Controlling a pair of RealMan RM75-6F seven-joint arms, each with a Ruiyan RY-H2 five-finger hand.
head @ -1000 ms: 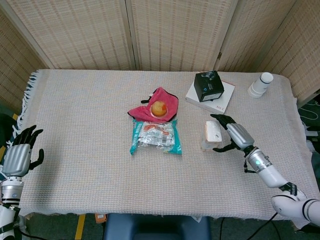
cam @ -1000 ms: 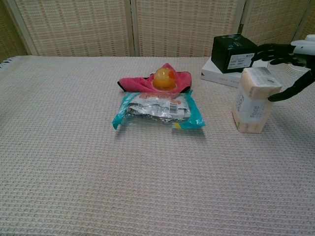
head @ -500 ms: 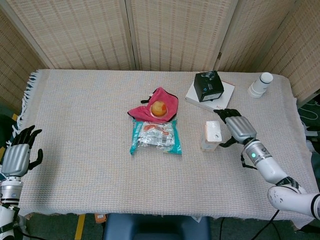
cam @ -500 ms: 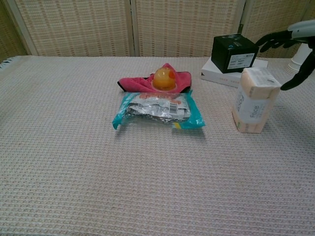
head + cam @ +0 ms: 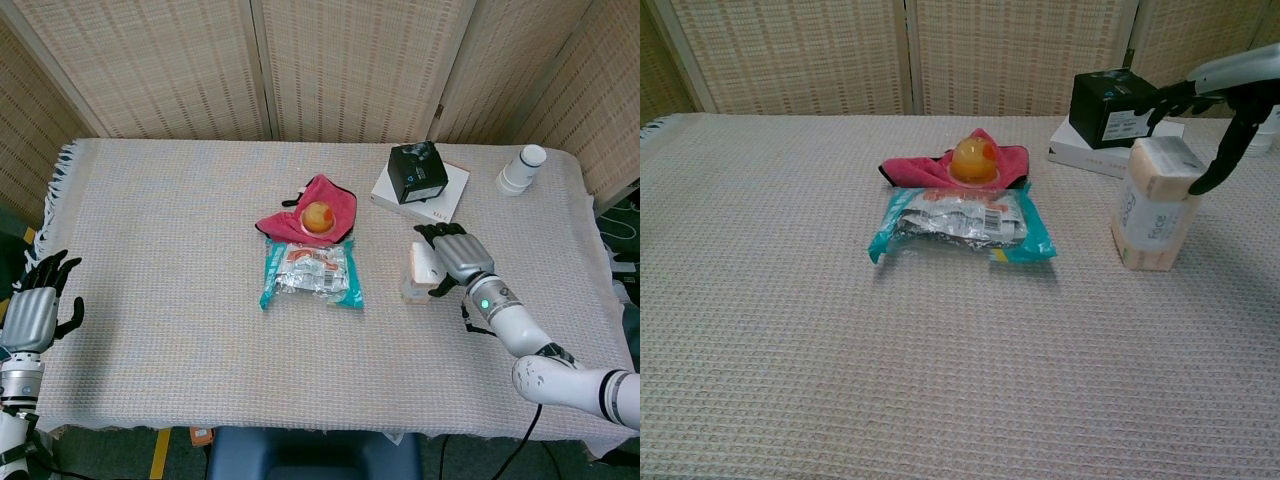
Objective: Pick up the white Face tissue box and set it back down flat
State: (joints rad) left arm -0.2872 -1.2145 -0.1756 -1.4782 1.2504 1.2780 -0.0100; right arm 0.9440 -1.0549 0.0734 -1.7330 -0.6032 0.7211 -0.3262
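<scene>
Right robot hand [image 5: 455, 258], fingers spread around the upright tissue box [image 5: 1155, 205], should close squarely before lifting.

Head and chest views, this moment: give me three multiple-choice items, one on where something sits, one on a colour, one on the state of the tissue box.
1. Where does the black box sit?
A. on the flat white box
B. on the red cloth
C. on the bare table mat

2. What colour is the cloth under the small orange object?
A. blue
B. red
C. green

3. How does the tissue box stand?
A. lying flat
B. lifted clear of the table
C. upright on end on the table

Answers:
1. A, it rests on the flat white box at the far side of the table.
2. B, the chest view shows a pinkish-red cloth spread beneath the orange object.
3. C, the chest view shows it tall on its small end, its base on the mat, with the right hand over its top; contact cannot be told.
</scene>
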